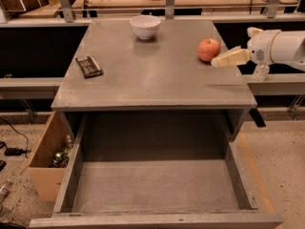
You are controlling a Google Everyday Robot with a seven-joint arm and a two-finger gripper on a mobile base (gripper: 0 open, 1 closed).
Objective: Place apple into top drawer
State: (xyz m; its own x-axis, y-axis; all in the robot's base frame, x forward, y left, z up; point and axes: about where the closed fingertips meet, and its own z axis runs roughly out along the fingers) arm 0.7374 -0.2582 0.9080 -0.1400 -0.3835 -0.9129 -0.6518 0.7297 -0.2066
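The apple (208, 49), red-orange with a paler patch, sits on the grey cabinet top (157, 75) near its right edge. My gripper (221, 59) reaches in from the right on a white arm. Its cream tip lies just right of the apple, at the apple's lower side, close to it or touching it. It holds nothing. The top drawer (152, 187) is pulled out wide below the front edge of the top. Its flat grey bottom is bare.
A white bowl (145, 26) stands at the back middle of the top. A dark snack packet (88, 66) lies at the left. A tan cardboard box (45, 168) with small items stands on the floor left of the drawer. Workbenches run behind.
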